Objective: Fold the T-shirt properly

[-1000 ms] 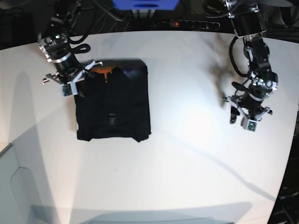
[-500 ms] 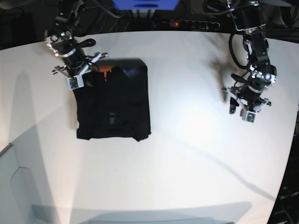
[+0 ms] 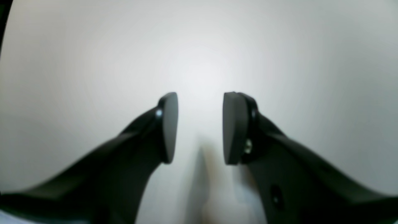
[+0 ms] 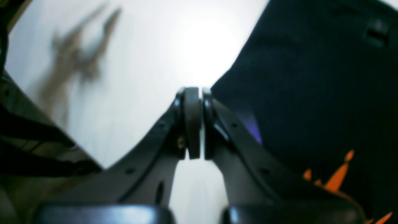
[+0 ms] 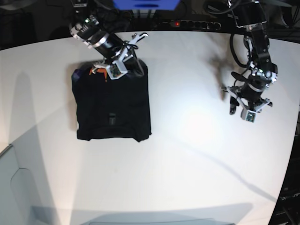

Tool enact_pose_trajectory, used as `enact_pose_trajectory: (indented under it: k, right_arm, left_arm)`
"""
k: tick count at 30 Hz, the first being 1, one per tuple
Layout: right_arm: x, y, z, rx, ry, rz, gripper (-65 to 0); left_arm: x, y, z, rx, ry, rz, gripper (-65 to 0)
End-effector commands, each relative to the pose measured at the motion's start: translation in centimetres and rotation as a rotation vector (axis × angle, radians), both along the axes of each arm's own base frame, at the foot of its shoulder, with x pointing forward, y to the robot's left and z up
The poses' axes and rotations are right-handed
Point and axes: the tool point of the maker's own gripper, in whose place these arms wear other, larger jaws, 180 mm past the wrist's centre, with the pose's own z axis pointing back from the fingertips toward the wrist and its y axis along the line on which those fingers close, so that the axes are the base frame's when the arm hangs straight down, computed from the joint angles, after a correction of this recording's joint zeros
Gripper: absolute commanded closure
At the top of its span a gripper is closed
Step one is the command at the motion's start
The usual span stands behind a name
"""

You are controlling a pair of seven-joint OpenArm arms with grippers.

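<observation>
Base view: the folded T-shirt (image 5: 112, 105) lies on the table (image 5: 187, 164) near its far left corner, the right gripper (image 5: 123, 58) over its far edge. Left wrist: the left gripper (image 3: 199, 127) stands spread above bare tabletop. Right wrist: jaws pressed together, empty, beside orange print (image 4: 337, 177).

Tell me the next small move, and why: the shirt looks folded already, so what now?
Probably draw the right gripper up and away from the T-shirt. Its jaws are shut on nothing in the wrist view, the shirt lies as a compact rectangle on the table, and the left gripper hangs open over bare surface, well apart.
</observation>
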Motion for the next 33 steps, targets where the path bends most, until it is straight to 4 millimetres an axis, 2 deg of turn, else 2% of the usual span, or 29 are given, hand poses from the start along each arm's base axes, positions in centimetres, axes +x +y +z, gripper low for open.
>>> enact_pose_trajectory:
  k: [1,5,10,13,16,19,21,23,24,27,29,31,33]
  right_arm:
    - [0.2,0.7,0.5,0.019,-0.019,0.011,0.0]
    - [1.1,1.2,-1.0,-0.005,-0.004,0.034,0.0]
    - [1.2,1.6,-3.3,-0.001,0.052,0.046,0.0]
    - [1.2,1.6,-3.7,-0.004,0.063,0.051,0.0]
    - [1.2,1.2,-2.9,-0.007,0.04,0.044,0.0]
    - [1.6,0.6,0.5,0.009,-0.061,0.014,0.0]
    - [2.2,-0.7,3.0,0.015,-0.148,-0.031,0.0]
    - [2.5,-1.9,4.0,0.013,-0.187,-0.07,0.0]
    - [2.6,-2.7,3.8,0.001,-0.186,-0.09,0.0]
    - [2.7,-7.1,2.2,-0.075,-0.149,-0.19,0.0]
    - [2.4,-10.2,1.4,-0.127,-0.127,-0.26,0.0]
    - [1.0,-13.5,0.4,-0.189,-0.085,-0.333,0.0]
    - [-1.0,-16.1,-0.6,-0.242,-0.031,-0.385,0.0]
  left_arm:
    - [0.5,0.3,1.4,0.013,-0.044,-0.007,-23.4]
    - [0.0,0.4,1.2,0.016,-0.038,-0.005,-23.4]
    - [-0.9,2.3,1.9,0.005,-0.065,0.082,-23.4]
    - [-1.2,3.5,2.3,0.003,-0.08,0.127,-23.4]
    - [-2.0,4.1,2.0,0.001,-0.07,0.145,-23.4]
    - [-2.6,4.5,2.2,0.011,-0.069,0.154,-23.4]
    - [-3.2,4.6,2.4,0.021,-0.07,0.158,-23.4]
    - [-3.7,4.2,2.9,0.03,-0.077,0.152,-23.4]
    - [-4.2,4.2,3.2,0.038,-0.082,0.154,-23.4]
    - [-6.2,4.2,3.7,0.066,-0.076,0.162,-23.4]
    - [-8.2,4.2,3.2,0.076,-0.033,0.174,-23.4]
    - [-10.4,4.2,2.5,0.098,0.042,0.188,-23.4]
    - [-13.5,4.1,1.4,0.103,0.141,0.224,-23.3]
